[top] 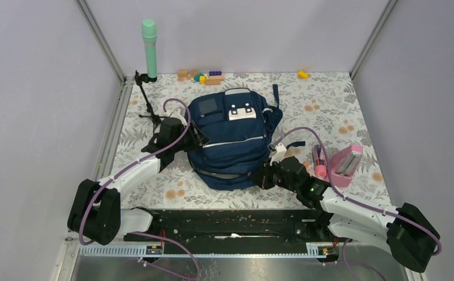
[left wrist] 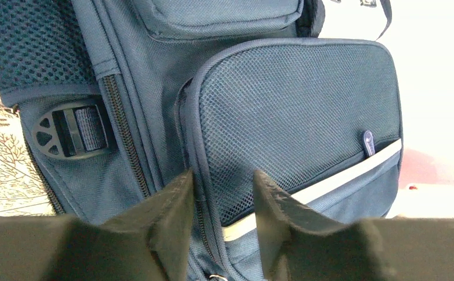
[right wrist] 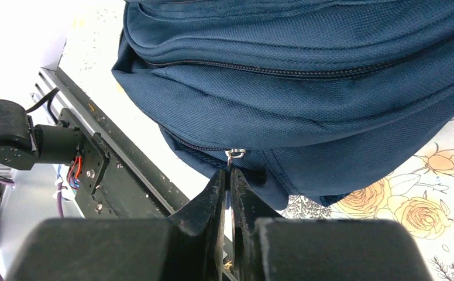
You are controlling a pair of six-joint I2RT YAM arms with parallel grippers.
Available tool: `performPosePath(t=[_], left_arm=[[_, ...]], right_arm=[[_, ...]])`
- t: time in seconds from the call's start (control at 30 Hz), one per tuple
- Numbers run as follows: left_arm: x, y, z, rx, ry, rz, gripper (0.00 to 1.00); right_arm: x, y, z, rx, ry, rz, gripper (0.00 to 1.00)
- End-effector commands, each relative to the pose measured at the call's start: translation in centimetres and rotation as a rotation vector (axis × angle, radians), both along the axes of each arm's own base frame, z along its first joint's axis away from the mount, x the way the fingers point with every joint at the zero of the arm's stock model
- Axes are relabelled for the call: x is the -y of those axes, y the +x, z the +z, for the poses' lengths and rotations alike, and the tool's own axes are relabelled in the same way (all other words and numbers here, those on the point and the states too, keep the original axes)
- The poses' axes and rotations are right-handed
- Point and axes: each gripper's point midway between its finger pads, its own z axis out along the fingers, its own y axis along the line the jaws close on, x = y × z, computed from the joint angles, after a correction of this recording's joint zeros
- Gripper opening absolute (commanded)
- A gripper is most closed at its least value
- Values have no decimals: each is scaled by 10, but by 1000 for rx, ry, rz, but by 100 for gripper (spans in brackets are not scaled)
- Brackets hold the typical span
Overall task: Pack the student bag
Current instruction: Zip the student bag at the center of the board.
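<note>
Pinching: right fingers [right wrist: 213, 193] narrowed on the metal zipper pull [right wrist: 234, 154], frame centre.
Zip [right wrist: 192, 146]: runs sideways across large navy-blue fabric backpack [right wrist: 306, 105].
Left fingers [left wrist: 172, 205]: apart, empty.

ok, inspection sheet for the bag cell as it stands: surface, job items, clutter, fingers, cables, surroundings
Surface: floral table cover, flat, no spills seen.
Job's things: student bag lying mid-table, front pockets up.
Clutter: pink case right of the bag; toy blocks and a yellow block along the far edge; upright green cylinder at the far-left corner.
Grippers: left gripper fingers apart, straddling the mesh pocket's edge; right gripper fingers closed on a zipper pull at the bag's near end.
Cables: purple cables looped along both arms, none seen caught.
Surroundings: plain grey walls; nothing else seen.
</note>
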Motion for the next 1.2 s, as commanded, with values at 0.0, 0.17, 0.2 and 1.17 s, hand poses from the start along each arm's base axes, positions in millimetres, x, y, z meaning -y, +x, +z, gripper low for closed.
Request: performPosePath(t=[0.0,0.17,0.2,1.17], left_arm=[[17,-7,4,17,-66,-51,31],[29,-14,4,20,-79,-70,4],[29,-14,5,25,-82,-67,1],[45,-22,47,77,-277,-29,0]], right_arm=[[-15,-4,22,23,105,55,0],[-16,-5,25,28,149,41,0],[-16,-5,24,28,149,37,0],[-91,-19,33,204,16,188,0]])
